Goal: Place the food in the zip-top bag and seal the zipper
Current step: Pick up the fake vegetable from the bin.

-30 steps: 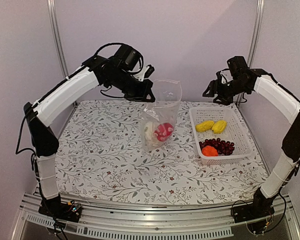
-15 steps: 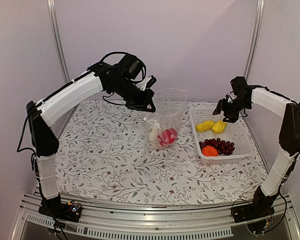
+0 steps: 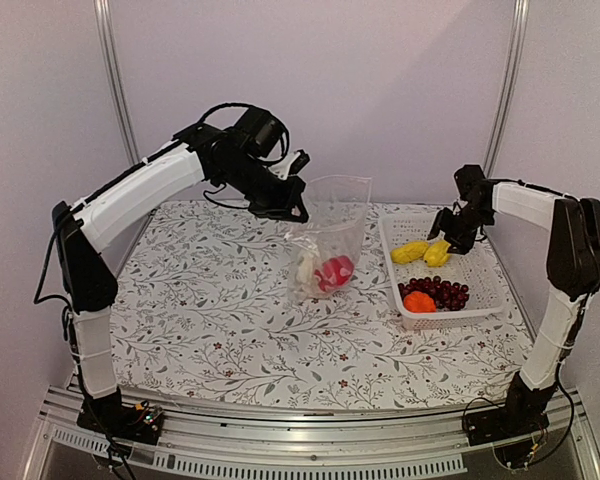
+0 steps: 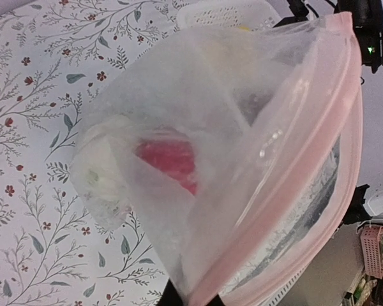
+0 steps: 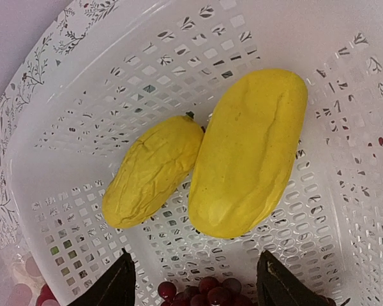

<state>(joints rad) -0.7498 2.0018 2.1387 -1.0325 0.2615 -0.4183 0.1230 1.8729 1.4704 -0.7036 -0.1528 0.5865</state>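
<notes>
Now, left gripper (image 3: 292,207): clamped on the top edge of the bag (image 3: 340,215), holding its mouth up.
bag: hangs over the middle of the table (image 3: 210,320), just left of the basket (image 3: 450,318).
in bag: cream piece (image 3: 304,266), red piece (image 3: 334,272).
right gripper (image 3: 448,238): fingers apart, empty, just above the yellow pieces.
in basket: larger yellow piece (image 5: 249,153), smaller yellow piece (image 5: 153,172), grapes (image 3: 440,292), orange ball (image 3: 418,302).

No legible txt, label, brand, no. or sign in any view; bag (image 4: 210,95) is plain clear plastic; basket (image 5: 147,83) unmarked; cloth (image 3: 210,330) shows leaf and flower print only.
</notes>
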